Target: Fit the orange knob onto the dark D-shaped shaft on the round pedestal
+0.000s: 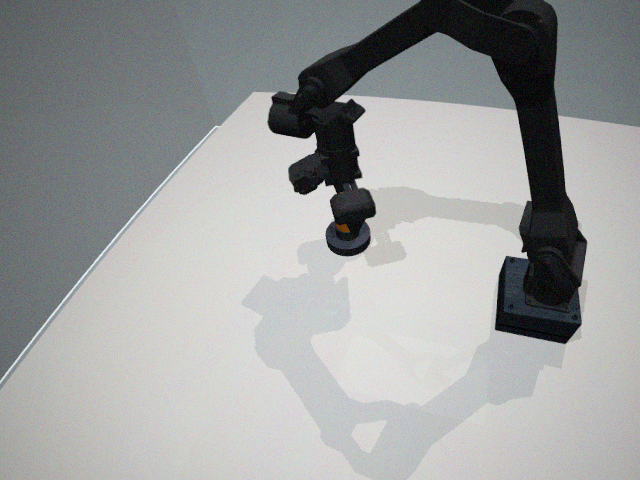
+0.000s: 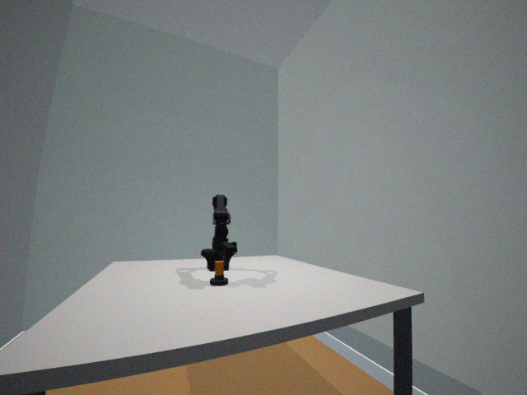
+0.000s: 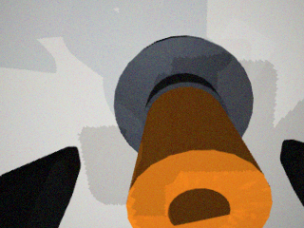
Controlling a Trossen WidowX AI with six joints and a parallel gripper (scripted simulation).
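The orange knob [image 1: 342, 227] [image 2: 219, 267] [image 3: 185, 125] stands upright over the middle of the round dark pedestal [image 1: 333, 242] [image 2: 218, 282] [image 3: 130, 97]. A narrow dark section [image 2: 219, 276] shows between the knob and the pedestal's wide disc. Whether the knob is fully seated cannot be told. The wrist view shows the D-shaped hole [image 3: 199, 207] in the knob's top; no dark shaft shows at its mouth. My gripper [image 2: 218, 268] [image 3: 180, 154] is open and empty, with a finger on either side of the knob and gaps between. In the top view, the near finger partly hides the knob.
The arm's base block [image 1: 527, 319] stands on the pale table [image 1: 206, 387] [image 2: 170, 314] to the right in the top view. The arm reaches over the table from there. Arm shadows lie around the pedestal. The table's edge [image 2: 255, 332] runs across the exterior view.
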